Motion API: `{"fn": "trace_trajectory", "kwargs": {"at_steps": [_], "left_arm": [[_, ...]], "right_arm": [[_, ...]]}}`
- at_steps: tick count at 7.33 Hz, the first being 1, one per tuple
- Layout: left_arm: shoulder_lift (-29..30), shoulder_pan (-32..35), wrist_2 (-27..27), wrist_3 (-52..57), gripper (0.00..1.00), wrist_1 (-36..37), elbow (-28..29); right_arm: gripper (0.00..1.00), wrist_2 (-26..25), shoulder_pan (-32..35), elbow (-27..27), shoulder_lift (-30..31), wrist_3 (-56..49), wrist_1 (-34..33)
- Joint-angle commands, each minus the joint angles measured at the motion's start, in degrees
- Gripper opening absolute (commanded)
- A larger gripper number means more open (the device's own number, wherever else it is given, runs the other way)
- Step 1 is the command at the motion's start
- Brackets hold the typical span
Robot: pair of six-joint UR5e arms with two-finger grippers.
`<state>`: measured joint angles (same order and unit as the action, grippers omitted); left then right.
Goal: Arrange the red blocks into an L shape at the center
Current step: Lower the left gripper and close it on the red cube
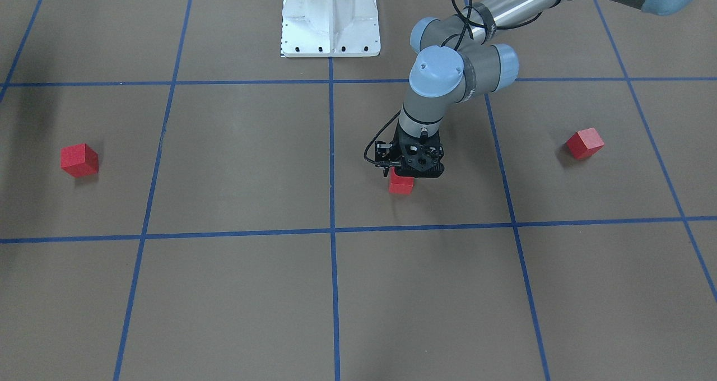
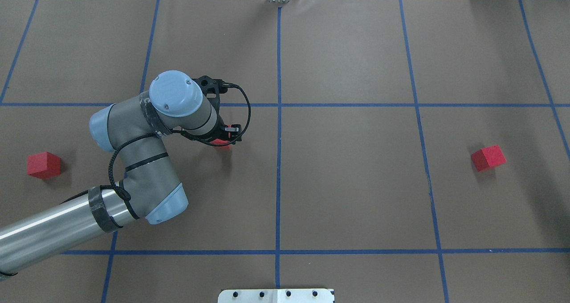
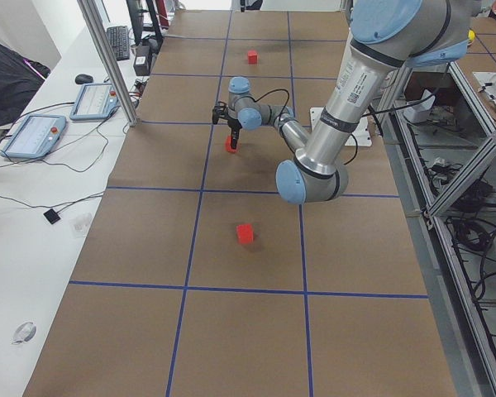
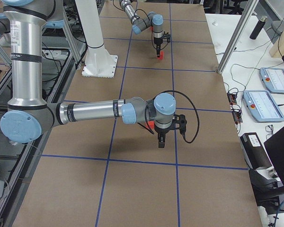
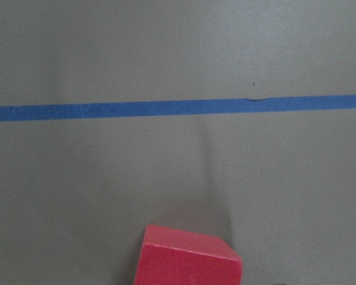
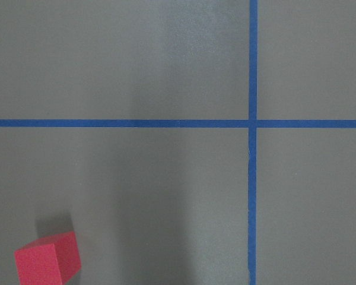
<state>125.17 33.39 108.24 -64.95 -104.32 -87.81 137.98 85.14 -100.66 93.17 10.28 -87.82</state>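
Plainly, a matte red cube (image 1: 401, 186) sits under the left tool (image 1: 403, 173).

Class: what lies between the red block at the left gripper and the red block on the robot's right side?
Overhead view: only bare brown surface crossed by two blue tape lines separates the left gripper and its block from the right-side block.

Left tool (image 4: 158, 50) hangs over a red block (image 4: 161, 56).

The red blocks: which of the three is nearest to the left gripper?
The middle block, directly beneath the left gripper and partly hidden by it; the right-side block and the left-side block lie far off.
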Motion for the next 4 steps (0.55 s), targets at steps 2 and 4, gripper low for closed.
{"fn": "trace_trajectory", "kwargs": {"at_steps": [2, 4], "left_arm": [[0.2, 0.1, 0.1, -0.1, 0.28, 0.3, -0.7], [0.9, 1.3, 0.1, -0.1, 0.0, 5.2, -4.4]], "right_arm": [[1.0, 1.2, 0.0, -0.5, 0.0, 0.0, 0.0], [1.0, 1.2, 0.0, -0.5, -0.4, 0.1, -0.2]]}}
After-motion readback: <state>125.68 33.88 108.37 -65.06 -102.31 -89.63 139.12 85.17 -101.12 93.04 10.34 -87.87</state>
